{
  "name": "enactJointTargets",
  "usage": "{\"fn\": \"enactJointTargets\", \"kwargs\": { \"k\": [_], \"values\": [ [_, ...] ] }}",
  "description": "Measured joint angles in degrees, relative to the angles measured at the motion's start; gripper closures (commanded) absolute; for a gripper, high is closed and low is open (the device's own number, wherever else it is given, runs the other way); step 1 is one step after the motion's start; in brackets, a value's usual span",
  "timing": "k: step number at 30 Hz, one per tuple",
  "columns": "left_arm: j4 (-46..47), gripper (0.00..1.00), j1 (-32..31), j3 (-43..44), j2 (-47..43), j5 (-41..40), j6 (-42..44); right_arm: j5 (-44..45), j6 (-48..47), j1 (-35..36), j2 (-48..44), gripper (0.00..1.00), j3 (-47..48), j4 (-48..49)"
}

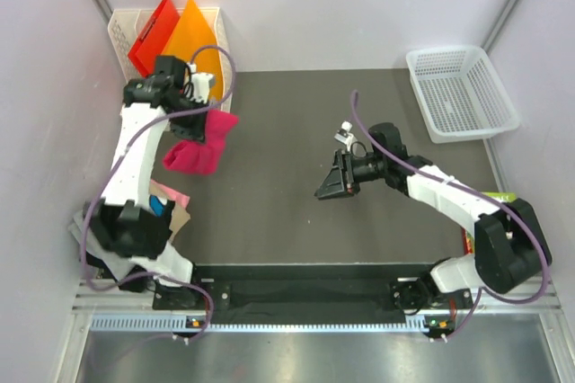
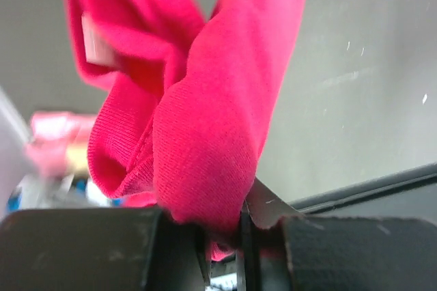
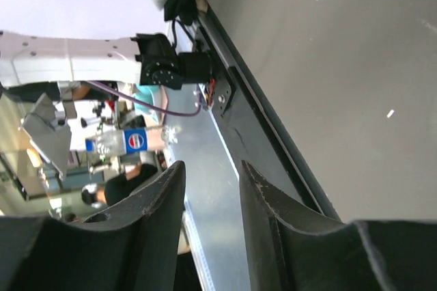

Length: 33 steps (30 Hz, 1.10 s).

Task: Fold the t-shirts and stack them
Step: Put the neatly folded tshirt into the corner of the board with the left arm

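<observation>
Left gripper (image 2: 225,235) clamped on the magenta t-shirt (image 1: 198,145); right gripper (image 1: 331,189) holding nothing.

Over the table's (image 1: 269,208) left edge, the left fingers pinch a bunched fold of the magenta t-shirt, which hangs clear of the table; over the table's middle, the right gripper's jaws stand partly apart with only air between them, tilted down towards the table's near edge; at the table's near left corner four smaller folded t-shirts, pale pink (image 1: 176,194), black (image 1: 158,207), tan (image 1: 184,219) and grey (image 1: 81,226), lie largely hidden by the left arm; two white baskets sit at the table's far corners, the left one (image 1: 119,37) holding two folders, red (image 1: 153,37) and orange (image 1: 193,37), the right one (image 1: 454,95) well apart from both grippers; one green book (image 1: 499,195) shows at the table's right edge, mostly covered by the right arm.
</observation>
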Motion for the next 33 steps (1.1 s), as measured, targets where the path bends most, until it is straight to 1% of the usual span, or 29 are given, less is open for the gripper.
{"fn": "enactJointTargets", "kwargs": {
  "k": [5, 9, 13, 19, 23, 28, 33],
  "values": [
    [-3.9, 1.0, -2.0, -6.1, -15.2, -2.8, 1.4, -2.6, -5.3, -2.0, 3.8, 0.64, 1.9, -4.0],
    [-6.0, 1.0, -2.4, -8.0, -22.2, -3.5, 3.4, -3.8, -7.6, -2.4, 6.3, 0.64, 1.9, -6.3],
    [-5.6, 1.0, -2.4, -10.6, -29.0, -7.9, 4.3, -4.2, -8.1, -2.4, 7.3, 0.64, 1.9, -6.6],
    [-6.4, 1.0, -2.3, -22.2, -41.8, -14.8, 5.1, -4.4, -8.3, -2.4, 7.3, 0.64, 1.9, -7.4],
    [-7.4, 1.0, -2.3, -28.5, -45.3, -16.9, 4.9, -4.4, -9.1, -2.4, 7.2, 0.65, 1.8, -8.2],
    [-7.4, 1.0, -2.3, -32.6, -48.4, -20.1, 3.8, -4.1, -10.3, -2.4, 7.2, 0.65, 1.4, -9.5],
    [-7.3, 1.0, -2.3, -37.0, -52.9, -26.7, 2.8, -3.5, -11.2, -2.4, 7.2, 0.65, 0.7, -11.2]
  ]
}}
